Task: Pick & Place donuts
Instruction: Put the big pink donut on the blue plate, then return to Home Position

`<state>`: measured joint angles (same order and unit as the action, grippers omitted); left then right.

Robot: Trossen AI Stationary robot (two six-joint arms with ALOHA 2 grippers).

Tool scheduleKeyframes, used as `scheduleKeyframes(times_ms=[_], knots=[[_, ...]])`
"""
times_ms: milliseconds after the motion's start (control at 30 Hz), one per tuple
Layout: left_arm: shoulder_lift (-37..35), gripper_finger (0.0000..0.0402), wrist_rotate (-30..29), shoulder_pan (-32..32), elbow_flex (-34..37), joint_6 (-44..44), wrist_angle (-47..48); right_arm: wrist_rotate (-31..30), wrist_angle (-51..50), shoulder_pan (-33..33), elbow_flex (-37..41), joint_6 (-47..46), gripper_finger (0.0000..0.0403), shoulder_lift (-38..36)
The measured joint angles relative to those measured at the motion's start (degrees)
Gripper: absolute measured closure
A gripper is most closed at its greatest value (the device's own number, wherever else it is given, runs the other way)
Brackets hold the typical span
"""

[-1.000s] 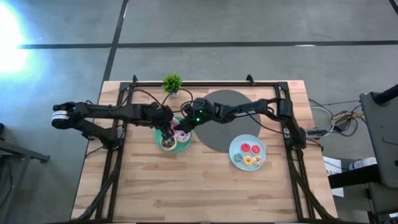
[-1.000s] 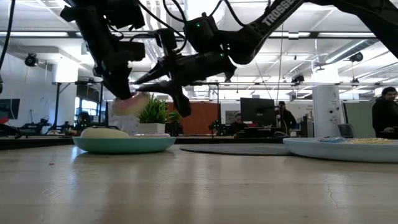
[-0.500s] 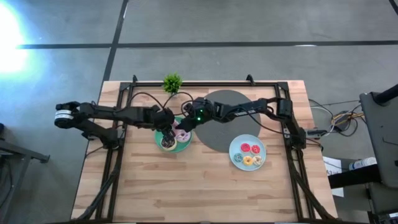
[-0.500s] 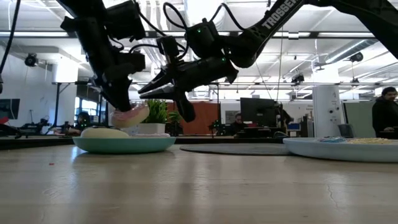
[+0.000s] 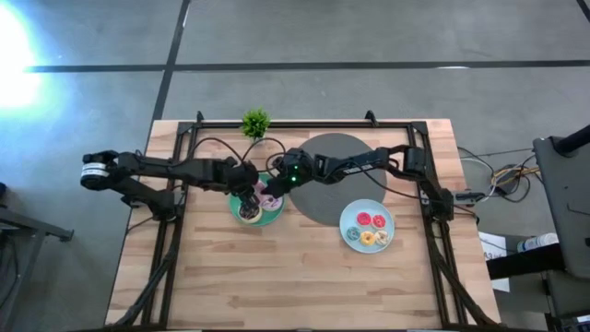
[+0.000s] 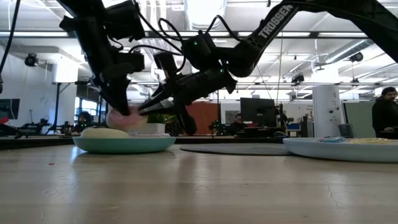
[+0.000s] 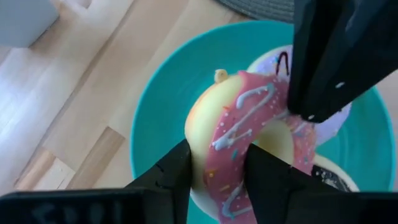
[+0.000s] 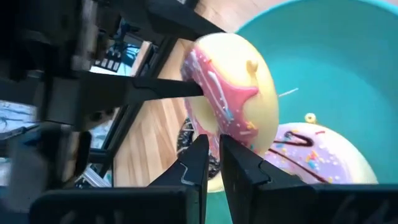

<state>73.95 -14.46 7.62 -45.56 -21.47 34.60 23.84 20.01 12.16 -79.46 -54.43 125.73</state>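
Right now both grippers meet over the green plate (image 5: 254,210), which sits on the bench (image 5: 277,277) toward its far edge, just beside the dark round mat (image 5: 343,189). The left gripper (image 7: 214,169) clamps a pink-iced donut (image 7: 239,134) on edge, one finger through the ring's hole and one against its outer rim. The right gripper (image 8: 212,160) is shut with nothing between its two fingers, their tips just against the same donut's iced side. From table height the donut (image 6: 127,118) hangs just above the plate's rim (image 6: 124,144), with a pale donut (image 6: 104,132) lying flat in the plate below it. A pink-white sprinkled donut (image 8: 311,158) and a dark chocolate one (image 7: 333,177) also rest in the green plate. Several mini donuts (image 5: 371,221) lie in the light-blue plate (image 5: 350,229), nearer the bench's right edge. A small potted plant (image 5: 255,123) stands at the far edge.
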Motion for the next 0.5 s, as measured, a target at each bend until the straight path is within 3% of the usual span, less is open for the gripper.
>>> scheduleKeyframes(times_ms=[133, 367, 500], knots=[[-0.02, 0.0272, -0.13, 0.0, 0.02, -0.2, 1.63, 0.02, 0.96, 0.15, -0.02, -0.21, 0.0369, -0.11], [-0.04, 0.0196, -2.09, -0.02, -0.22, 0.43, 1.96, 0.01, 1.53, 0.5, -0.02, -0.99, 0.0369, -0.11], [-0.04, 0.0183, -1.45, -0.29, -1.17, 2.73, 2.55, 0.02, 1.75, 0.5, -0.02, -1.03, 0.0369, -0.11]])
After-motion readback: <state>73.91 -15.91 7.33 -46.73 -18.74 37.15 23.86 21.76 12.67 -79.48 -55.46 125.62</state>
